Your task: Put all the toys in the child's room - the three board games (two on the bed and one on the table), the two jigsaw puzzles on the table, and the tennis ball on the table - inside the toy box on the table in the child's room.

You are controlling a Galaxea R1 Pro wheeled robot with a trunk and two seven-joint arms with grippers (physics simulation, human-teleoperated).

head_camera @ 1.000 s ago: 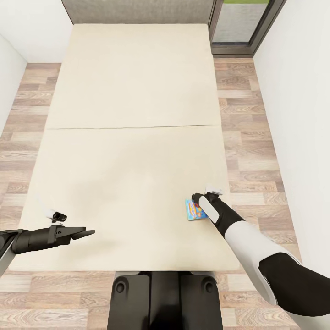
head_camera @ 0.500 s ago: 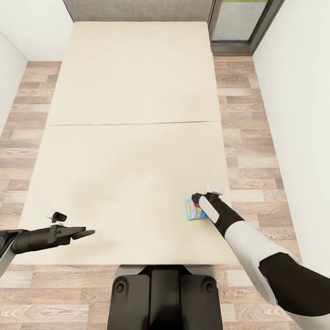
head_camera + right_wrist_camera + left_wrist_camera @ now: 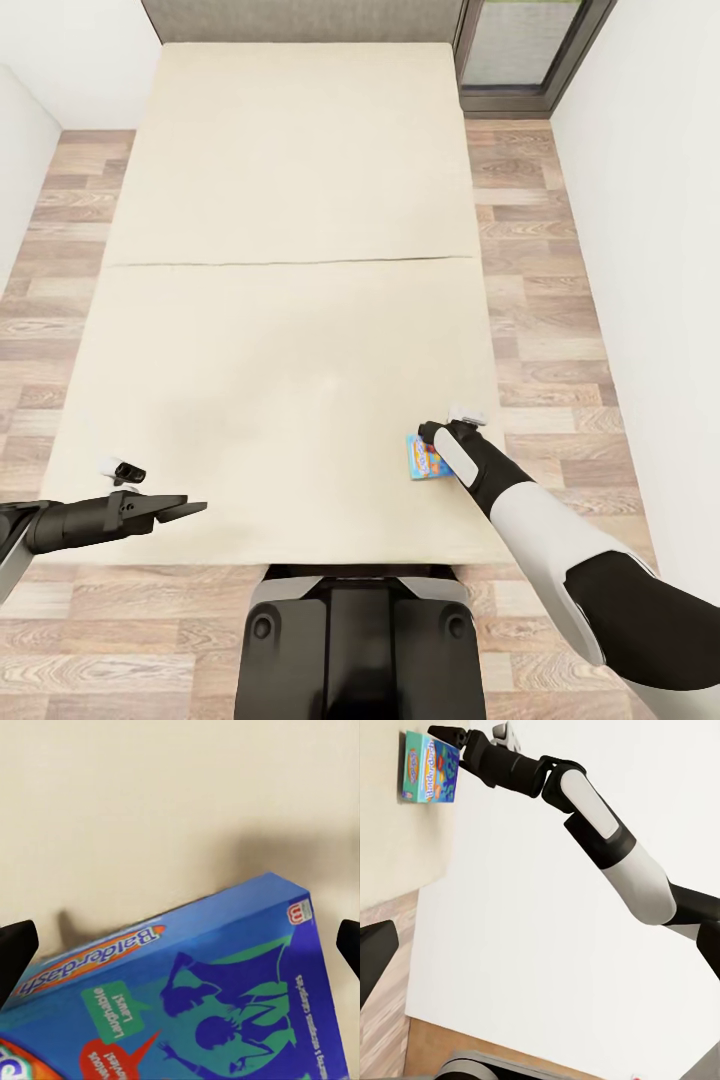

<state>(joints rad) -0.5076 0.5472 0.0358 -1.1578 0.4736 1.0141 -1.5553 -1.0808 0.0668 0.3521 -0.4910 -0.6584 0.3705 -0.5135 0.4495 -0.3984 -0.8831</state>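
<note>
The board game (image 3: 426, 458) lies flat near the bed's (image 3: 280, 300) lower right corner, in the frame's lower right. The right claw (image 3: 432, 436) sits directly over it with fingers spread to either side; whether it has gripped it yet is unclear. The left claw (image 3: 185, 508) hovers at lower left, holding nothing, fingers seemingly together. Compared with earlier, the bed's near edge sits higher in frame; the camera has shifted.

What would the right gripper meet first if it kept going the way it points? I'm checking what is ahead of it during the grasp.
The board game. The right gripper is spread wide, fingertips at either edge of the wrist view with the box between; remaining depth, if any, is unclear, as is whether it already has a grip.
</note>
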